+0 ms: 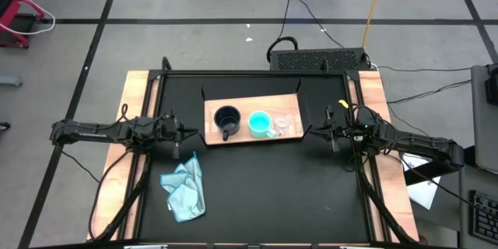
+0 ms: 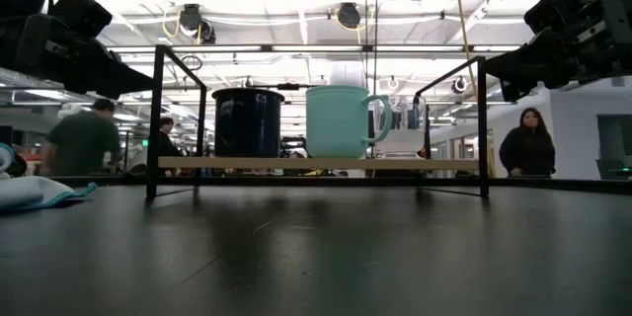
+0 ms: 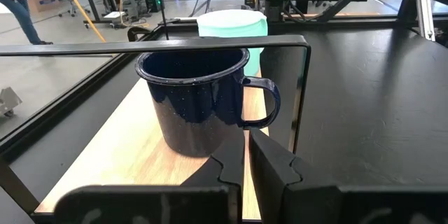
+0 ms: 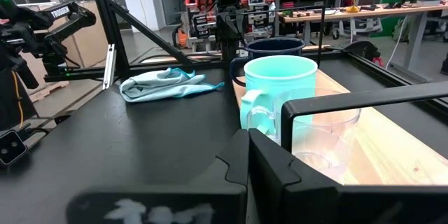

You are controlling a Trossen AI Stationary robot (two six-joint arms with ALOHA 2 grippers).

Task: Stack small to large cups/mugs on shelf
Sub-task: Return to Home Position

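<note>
- Black worktop w/ wood side rails, grey floor & cables around it; low view looks into a lit hall w/ one person far left and another far right.
- Shelf: wood board on thin black brackets, centred L–R on worktop, nearer its back edge.
- 3 vessels upright in a row on shelf:
- navy mug toward shelf's left end, handle to the front;
- turquoise mug mid-shelf, just beside the navy one;
- glass cup toward right end, just beside turquoise mug's handle.
- Left gripper: just off shelf's left edge, raised above worktop, pointing at navy mug; fingers pressed together, nothing between them.
- Right gripper: just off shelf's right edge, also raised, pointing at glass cup; fingers pressed together, holding nothing.
- Cloth: light blue, crumpled, toward worktop's front-left, well apart from shelf.
</note>
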